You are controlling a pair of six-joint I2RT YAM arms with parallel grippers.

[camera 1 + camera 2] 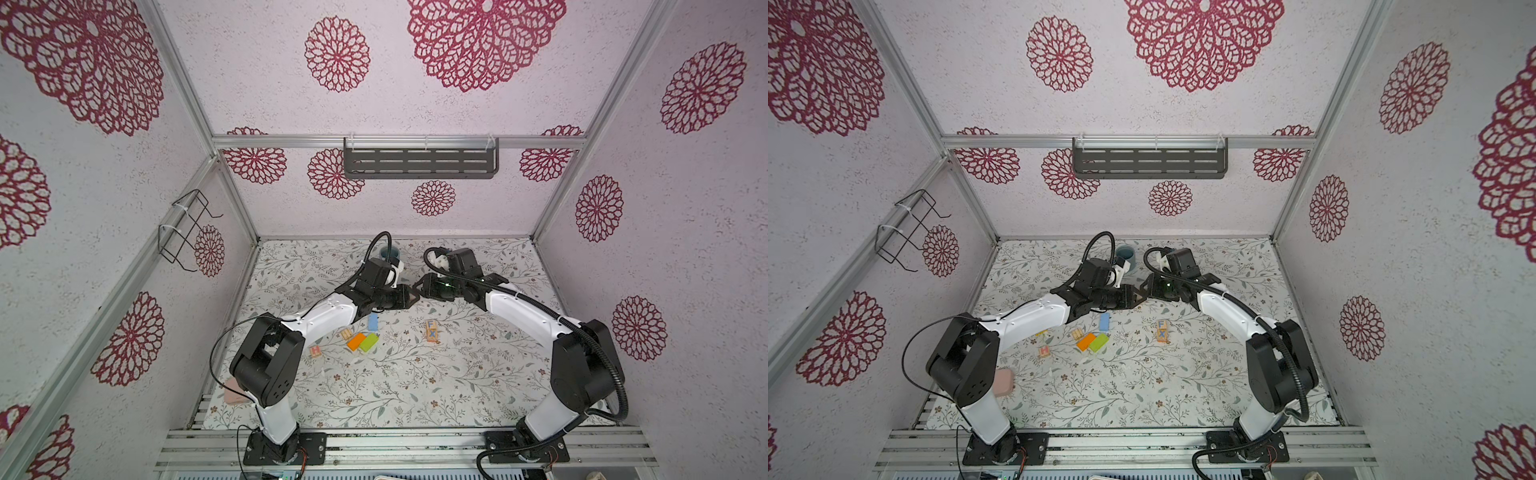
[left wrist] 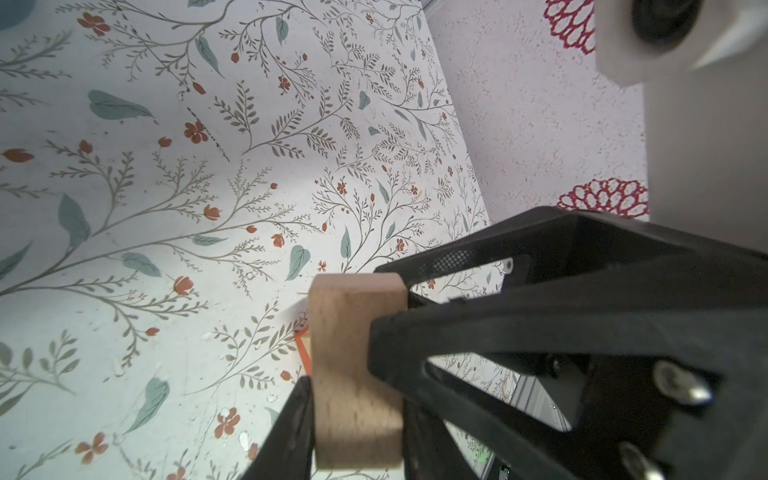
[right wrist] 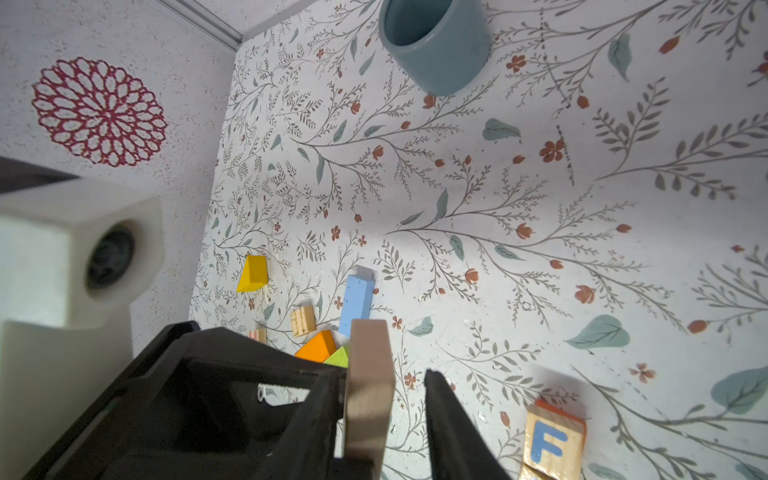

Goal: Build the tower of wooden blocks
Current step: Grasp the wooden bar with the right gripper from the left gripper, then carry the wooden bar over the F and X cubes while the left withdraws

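The flowered tabletop carries everything. Above its middle the left arm and right arm meet tip to tip. The left jaws are clamped on a tan block, held off the tabletop. The right jaws straddle the same block, partly open, one jaw standing clear of its face. A grey-blue cup stands at the back. Toward the right, two letter cubes lie together, F behind X. Left of them lie a blue block, an orange block touching a green block, and a yellow wedge nearby.
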